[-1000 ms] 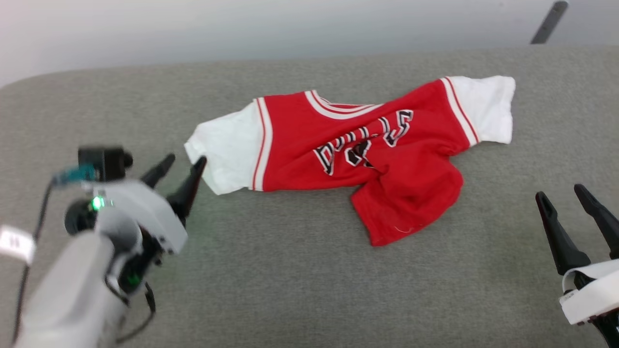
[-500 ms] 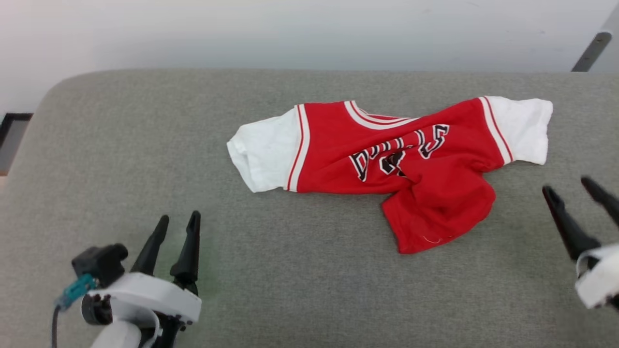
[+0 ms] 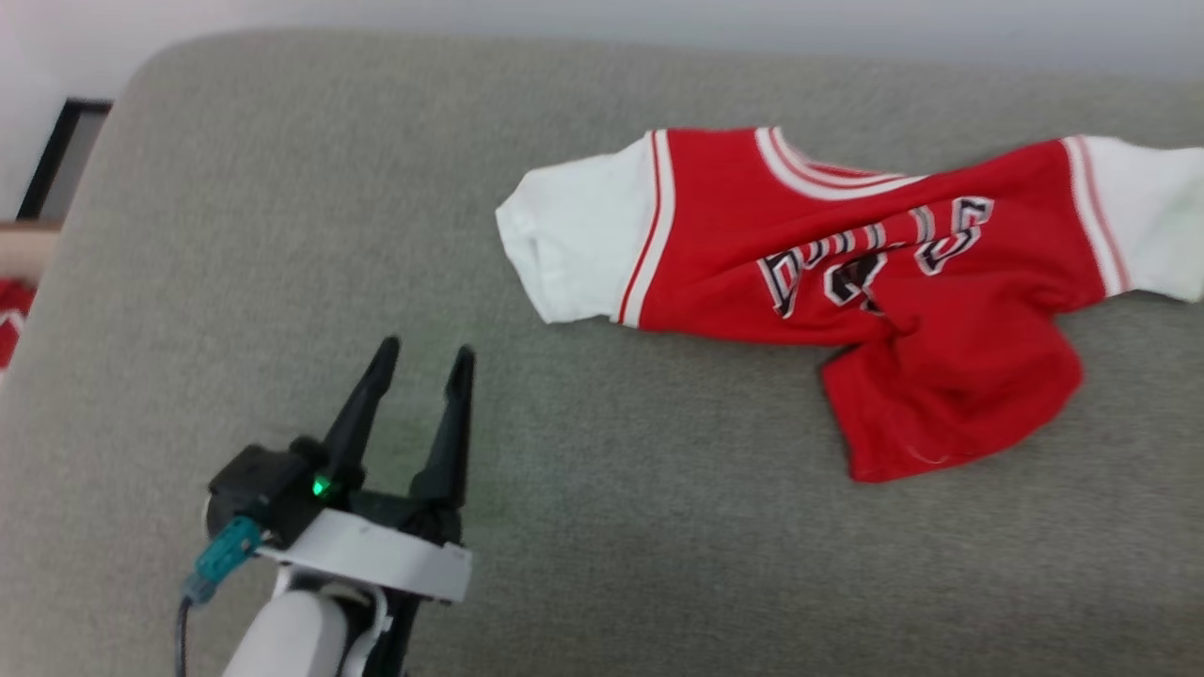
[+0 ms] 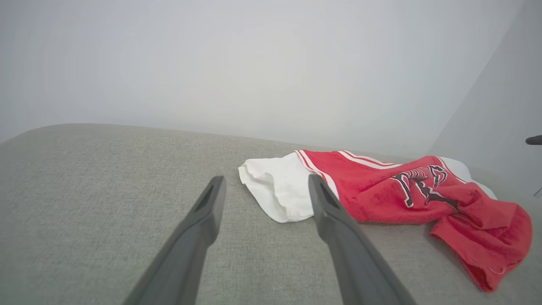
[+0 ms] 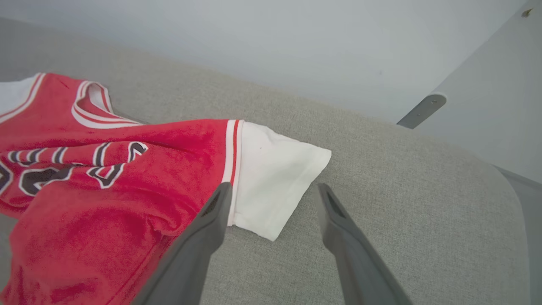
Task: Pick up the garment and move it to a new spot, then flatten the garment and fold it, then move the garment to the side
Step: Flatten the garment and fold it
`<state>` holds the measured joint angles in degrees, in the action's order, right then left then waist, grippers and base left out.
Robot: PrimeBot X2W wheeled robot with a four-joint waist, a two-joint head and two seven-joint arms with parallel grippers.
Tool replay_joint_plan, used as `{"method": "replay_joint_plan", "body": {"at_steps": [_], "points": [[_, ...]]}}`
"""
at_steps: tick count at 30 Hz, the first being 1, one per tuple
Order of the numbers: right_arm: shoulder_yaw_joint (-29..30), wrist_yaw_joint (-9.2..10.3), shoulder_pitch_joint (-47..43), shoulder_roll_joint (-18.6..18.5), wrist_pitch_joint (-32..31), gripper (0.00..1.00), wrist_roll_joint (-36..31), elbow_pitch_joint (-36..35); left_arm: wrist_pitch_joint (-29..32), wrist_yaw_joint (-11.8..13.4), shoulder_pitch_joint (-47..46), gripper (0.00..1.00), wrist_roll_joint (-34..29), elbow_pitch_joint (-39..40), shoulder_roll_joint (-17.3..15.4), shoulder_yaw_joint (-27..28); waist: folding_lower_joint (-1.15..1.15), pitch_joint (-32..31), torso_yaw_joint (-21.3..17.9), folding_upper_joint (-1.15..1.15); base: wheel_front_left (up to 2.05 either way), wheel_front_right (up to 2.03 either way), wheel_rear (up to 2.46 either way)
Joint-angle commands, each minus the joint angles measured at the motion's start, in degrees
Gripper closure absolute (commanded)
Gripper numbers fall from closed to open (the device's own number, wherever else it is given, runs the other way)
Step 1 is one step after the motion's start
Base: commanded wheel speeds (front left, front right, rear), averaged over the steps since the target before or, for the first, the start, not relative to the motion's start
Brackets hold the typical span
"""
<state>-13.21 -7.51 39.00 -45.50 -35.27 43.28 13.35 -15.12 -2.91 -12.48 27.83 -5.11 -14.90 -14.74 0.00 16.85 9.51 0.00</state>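
The crumpled red garment (image 3: 847,282) lies on the grey bench (image 3: 282,235), with the left claw (image 3: 425,350) wide open and empty near one white sleeve and the right claw (image 5: 273,188) equally open, empty, by the other sleeve.

Finding: the garment (image 3: 734,273) is presenting as soft, matt knit cloth. Its red body is looking slightly fuzzy and its white sleeves smoother. The grey padded surface (image 3: 611,545) beneath is showing a coarse woven fabric, matt and grainy. The left gripper (image 3: 425,350) and right gripper (image 5: 273,186) are showing dark, smooth, matt fingers (image 4: 199,224), plastic by appearance. The white wrist housing (image 3: 376,559) is looking smooth and faintly glossy.
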Motion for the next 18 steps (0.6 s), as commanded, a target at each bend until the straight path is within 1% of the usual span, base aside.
{"method": "replay_joint_plan", "body": {"at_steps": [1, 3, 5, 9, 14, 18], "points": [[-1.72, 0.04, 3.85, -1.43, -3.88, 0.0, 1.07, 2.42, -0.01, -1.04, -1.57, 0.0, -1.2, 0.64, 1.42, 0.18, 0.0, 6.32, 4.84, 0.0, 0.0, 0.0, 0.0], [-3.59, 0.04, 7.72, -3.19, -7.67, 0.0, 0.73, 4.73, -0.01, -1.93, -2.47, 0.0, -2.46, 1.06, 2.67, 0.36, 0.0, 8.43, 6.31, 0.0, 0.0, 0.0, 0.0], [-5.31, 0.04, 11.25, -4.44, -10.04, 0.0, 0.37, 6.41, -0.01, -2.77, -3.35, 0.0, -3.38, 1.54, 3.93, 0.69, 0.0, 10.3, 7.77, 0.0, 0.0, 0.0, 0.0], [-7.95, 0.04, 16.77, -6.0, -11.77, 0.0, -0.5, 9.47, -0.01, -3.8, -4.43, 0.0, -4.98, 2.35, 5.95, 1.09, 0.0, 13.3, 10.33, 0.0, 0.0, 0.0, 0.0], [-13.9, 0.05, 20.47, -7.97, -14.1, 0.0, -3.37, 12.7, -0.01, -4.42, -4.59, 0.0, -5.92, 3.54, 7.43, 1.53, 0.0, 15.45, 12.04, 0.0, 0.0, 0.0, 0.0], [-16.88, 0.0, 21.12, -7.46, -14.29, 0.0, -1.64, 14.66, -0.01, -4.65, -4.53, 0.0, -6.52, 3.87, 7.84, 1.91, 0.0, 16.16, 12.15, 0.0, 0.0, 0.0, 0.0]]}}
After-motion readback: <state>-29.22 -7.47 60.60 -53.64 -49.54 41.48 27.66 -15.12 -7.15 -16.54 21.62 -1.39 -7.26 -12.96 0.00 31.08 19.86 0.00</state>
